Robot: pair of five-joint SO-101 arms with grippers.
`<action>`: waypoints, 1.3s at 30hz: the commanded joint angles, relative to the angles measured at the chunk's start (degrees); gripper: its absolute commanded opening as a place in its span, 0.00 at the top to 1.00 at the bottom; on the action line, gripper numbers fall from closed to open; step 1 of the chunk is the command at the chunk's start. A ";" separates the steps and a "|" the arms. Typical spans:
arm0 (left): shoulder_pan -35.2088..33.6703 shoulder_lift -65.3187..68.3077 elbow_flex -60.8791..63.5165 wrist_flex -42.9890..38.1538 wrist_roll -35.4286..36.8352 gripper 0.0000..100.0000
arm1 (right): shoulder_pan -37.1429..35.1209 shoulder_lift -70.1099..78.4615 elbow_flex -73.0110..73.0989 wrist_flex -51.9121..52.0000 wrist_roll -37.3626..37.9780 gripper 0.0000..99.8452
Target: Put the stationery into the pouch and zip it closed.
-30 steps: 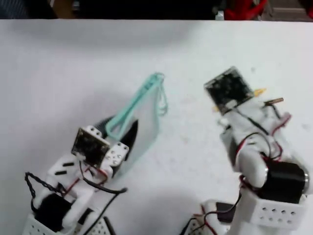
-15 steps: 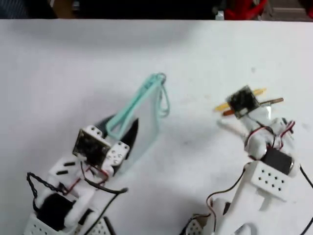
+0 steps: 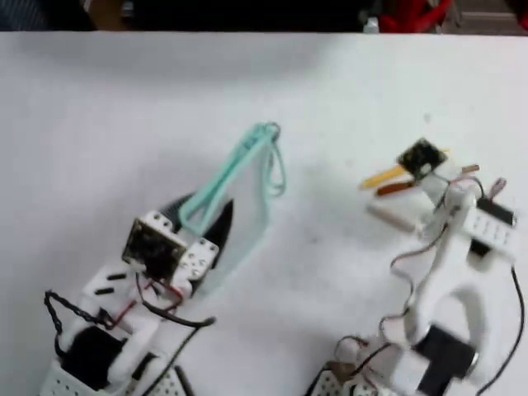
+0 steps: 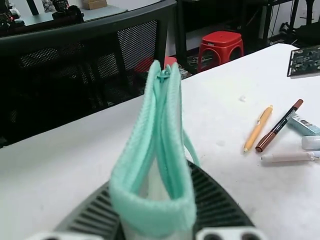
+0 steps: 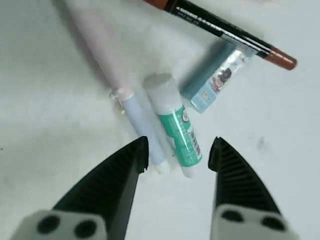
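We take the step in hand to be the first pick, since all the stationery lies on the counter (image 3: 330, 82) well apart from the pouch (image 3: 239, 186). The left pincer (image 4: 156, 212) is clamped on the pouch's near end and holds it upright on its edge, with the zip bands parted near the jaws and meeting at the far end. The right pincer (image 5: 177, 150) hangs over the pile with its jaws spread, straddling the glue stick (image 5: 175, 130) and the tip of the white pen (image 5: 107, 55), which lie touching side by side. To do this well, we would shift so that only the glue stick sits between the jaws, close across its width near its middle, and lift straight up; otherwise the pen may be dragged or pinched along with it. A brown pen (image 5: 220, 30) and a small blue packet (image 5: 215, 82) lie just beyond, and a yellow pen (image 4: 257, 129) beside the brown one. The glue stick has a green label with print too small for us to make out, and the packet shows a small cartoon figure.
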 commanded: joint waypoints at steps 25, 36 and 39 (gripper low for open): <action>-0.57 0.84 4.04 0.44 -0.70 0.89 | 1.19 29.41 -18.37 1.19 11.69 0.87; -0.57 0.84 3.78 2.64 -0.70 0.81 | 0.40 20.35 -21.10 5.76 5.98 0.98; -0.57 0.84 3.78 2.64 -0.70 0.81 | -1.71 12.88 -24.53 12.70 2.46 0.98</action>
